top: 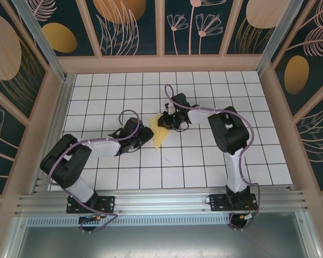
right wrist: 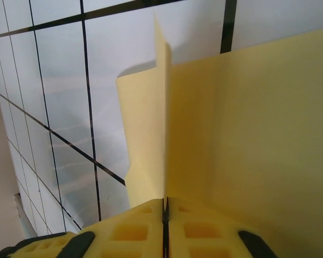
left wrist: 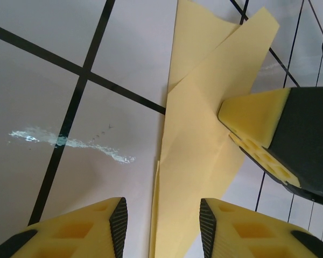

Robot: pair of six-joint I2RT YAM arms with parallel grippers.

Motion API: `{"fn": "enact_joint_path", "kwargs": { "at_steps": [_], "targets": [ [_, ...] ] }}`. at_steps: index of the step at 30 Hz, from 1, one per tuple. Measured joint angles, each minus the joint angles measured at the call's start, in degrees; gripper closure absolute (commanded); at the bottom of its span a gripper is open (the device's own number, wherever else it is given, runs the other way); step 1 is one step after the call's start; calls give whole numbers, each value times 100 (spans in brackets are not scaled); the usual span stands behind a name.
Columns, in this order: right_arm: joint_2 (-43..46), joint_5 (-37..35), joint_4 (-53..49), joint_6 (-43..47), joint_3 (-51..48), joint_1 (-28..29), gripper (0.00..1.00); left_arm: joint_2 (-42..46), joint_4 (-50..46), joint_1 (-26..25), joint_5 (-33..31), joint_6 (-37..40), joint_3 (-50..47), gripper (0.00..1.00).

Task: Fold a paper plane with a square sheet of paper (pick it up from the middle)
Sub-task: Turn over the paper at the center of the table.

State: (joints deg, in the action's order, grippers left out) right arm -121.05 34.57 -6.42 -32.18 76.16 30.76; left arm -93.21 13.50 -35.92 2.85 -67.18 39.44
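The square sheet of paper (top: 160,135) is pale yellow and folded lengthwise into a narrow, pointed paper-plane shape on the white tiles. My right gripper (top: 167,121) is shut on a raised fold at its far end. In the right wrist view the gripper (right wrist: 164,207) pinches a thin upright flap of the paper (right wrist: 247,134). My left gripper (top: 144,135) is at the paper's left side. In the left wrist view this gripper (left wrist: 162,215) is open, and the paper (left wrist: 199,150) runs between its fingers without being pinched. One of the right gripper's fingers (left wrist: 258,121) rests on the paper.
The white tiled table (top: 194,161) has black grid lines and is boxed in by patterned walls (top: 124,27). An aluminium rail (top: 161,201) crosses the near edge above both arm bases. A pale smear (left wrist: 70,142) marks a tile beside the paper.
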Motion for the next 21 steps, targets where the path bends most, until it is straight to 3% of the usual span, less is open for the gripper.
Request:
{"fn": "enact_joint_path", "kwargs": {
  "at_steps": [4, 9, 17, 21],
  "targets": [
    [17, -179, -87, 76, 0, 0, 100, 140, -96, 74, -66, 4, -79, 51],
    [490, -918, -706, 472, -9, -2, 100, 756, -560, 302, -199, 153, -179, 38],
    [2223, -2922, -1832, 1399, -46, -2, 100, 1384, -1193, 870, -385, 643, -179, 24],
    [2430, -4068, -2225, 1698, -46, 20, 100, 1432, -1346, 1290, -332, 868, -177, 19]
  ]
}}
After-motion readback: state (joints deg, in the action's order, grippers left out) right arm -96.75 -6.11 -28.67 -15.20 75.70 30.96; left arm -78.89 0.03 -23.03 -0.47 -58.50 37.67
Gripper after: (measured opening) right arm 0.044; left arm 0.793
